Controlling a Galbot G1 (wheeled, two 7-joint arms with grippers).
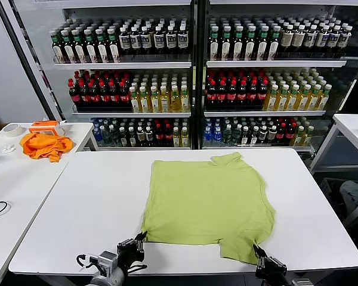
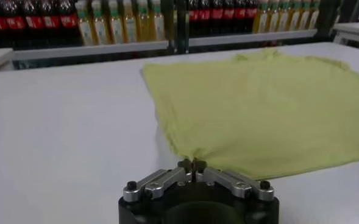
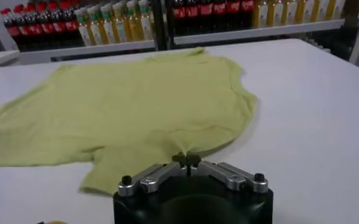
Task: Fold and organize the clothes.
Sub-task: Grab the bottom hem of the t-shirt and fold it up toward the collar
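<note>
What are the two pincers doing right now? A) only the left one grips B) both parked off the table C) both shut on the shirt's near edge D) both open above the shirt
C: the left pincer and right pincer each pinch the T-shirt at its near edge.

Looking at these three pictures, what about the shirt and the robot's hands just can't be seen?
- T-shirt print: no graphic shows in any view; the face against the table is hidden.
- Left gripper and right gripper: arms cut off by the head view's bottom edge.
- Bottle labels: too small.

Yellow-green T-shirt (image 1: 206, 199), spread flat, plain side up
</note>
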